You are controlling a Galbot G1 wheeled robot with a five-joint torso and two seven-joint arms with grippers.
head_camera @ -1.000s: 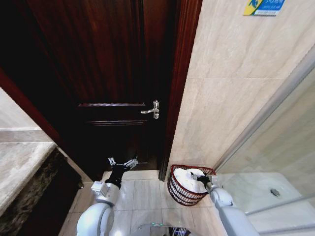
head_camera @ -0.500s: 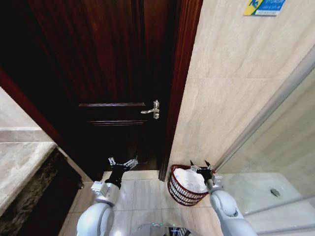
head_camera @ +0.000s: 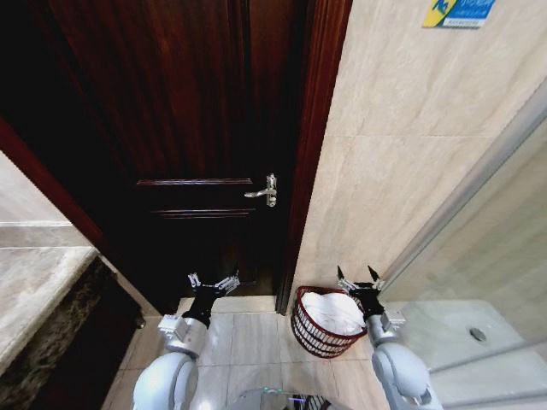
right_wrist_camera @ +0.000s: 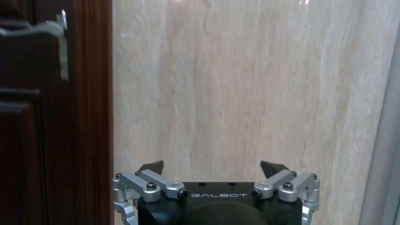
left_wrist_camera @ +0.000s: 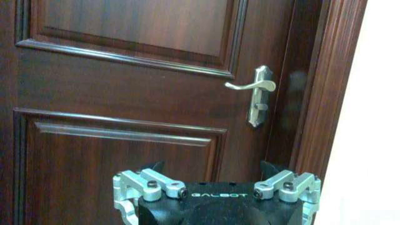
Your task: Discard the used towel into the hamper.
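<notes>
Change since a second ago: the right gripper (head_camera: pixel 358 275) had been down inside the hamper on the white towel; it had since risen above the rim with its fingers spread and nothing between them.
Right gripper: it hung over the far right edge of the hamper, fingertips pointing up toward the beige tiled wall (head_camera: pixel 402 154), jaws released and empty; in its own wrist view (right_wrist_camera: pixel 212 167) the two dark fingertips stood well apart against that wall.
Towel: the white towel (head_camera: pixel 332 312) lay bunched inside the hamper, filling most of its opening, apart from the gripper.
Hamper: the dark reddish-brown wire hamper (head_camera: pixel 313 336) stood on the pale floor tiles (head_camera: pixel 252 337) in the corner, just beside the door frame (head_camera: pixel 312 145) and against the wall.
Left gripper: it (head_camera: pixel 213 284) was held low in front of the dark wooden door (head_camera: pixel 171 111), jaws apart and empty, in the same place as before; its wrist view (left_wrist_camera: pixel 212 167) faced the silver lever handle (left_wrist_camera: pixel 257 92).
Right side: a glass shower screen (head_camera: pixel 479 256).
</notes>
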